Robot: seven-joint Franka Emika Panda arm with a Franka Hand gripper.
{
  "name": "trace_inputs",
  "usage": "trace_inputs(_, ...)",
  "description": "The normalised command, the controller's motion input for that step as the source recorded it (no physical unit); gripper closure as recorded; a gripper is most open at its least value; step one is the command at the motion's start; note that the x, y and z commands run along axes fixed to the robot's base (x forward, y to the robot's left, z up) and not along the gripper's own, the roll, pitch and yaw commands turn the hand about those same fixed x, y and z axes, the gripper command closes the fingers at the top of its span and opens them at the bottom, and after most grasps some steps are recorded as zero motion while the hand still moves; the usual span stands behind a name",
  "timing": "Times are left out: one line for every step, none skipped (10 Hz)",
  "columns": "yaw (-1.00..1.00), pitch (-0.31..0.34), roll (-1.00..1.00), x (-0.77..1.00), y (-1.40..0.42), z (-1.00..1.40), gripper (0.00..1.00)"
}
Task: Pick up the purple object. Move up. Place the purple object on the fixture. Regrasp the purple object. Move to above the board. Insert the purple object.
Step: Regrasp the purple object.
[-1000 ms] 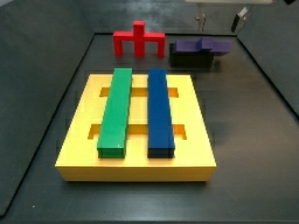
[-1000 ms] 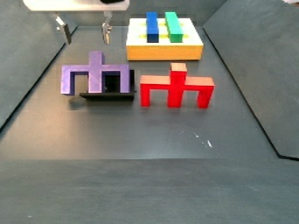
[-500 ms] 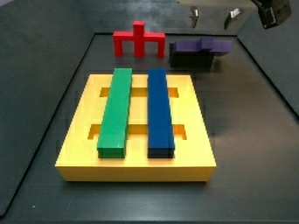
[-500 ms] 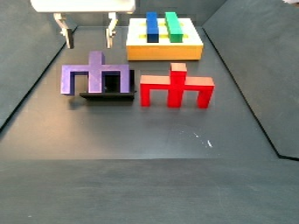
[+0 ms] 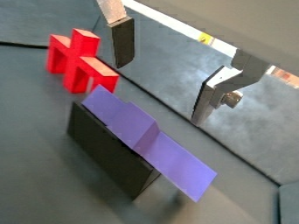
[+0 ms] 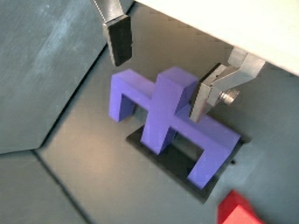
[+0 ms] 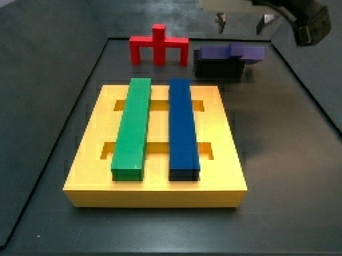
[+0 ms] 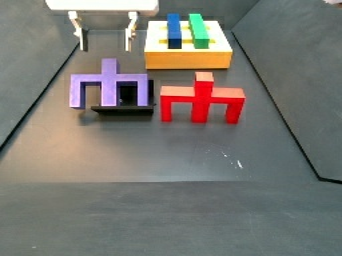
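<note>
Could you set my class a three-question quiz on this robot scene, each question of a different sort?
1. True or false: the gripper is shut on the purple object.
2. Multiple choice: the purple object rests on A) the board, B) the fixture, C) the red piece.
3. Fill in: along the board lie a green bar and a ___ bar.

Key:
1. False. The gripper is open and above the purple object, its fingers apart and empty.
2. B.
3. Blue.
</note>
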Motion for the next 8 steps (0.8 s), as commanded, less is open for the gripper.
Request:
trace_inputs(0.25,0.000,1.00,0.09,-0.15,-0.20,0.00)
trace_inputs(0.26,0.000,0.99,0.17,-0.21,-0.16,0.00)
trace_inputs(0.29,0.000,0.83,0.29,-0.26,-0.10,0.00)
trace_inputs(0.29,0.000,0.79,0.21,-0.15,-0.12,0.00)
trace_inputs(0.32,0.000,0.73,0.16,-0.05,-0.18,0.00)
trace_inputs(0.34,-0.094,0.47,0.03,0.00,-0.22,0.00)
trace_inputs(0.36,-0.149,0.31,-0.02,0.00,-0.21,0.00)
trace_inputs(0.36,-0.169,0.18,-0.10,0.00,-0.15,0.00)
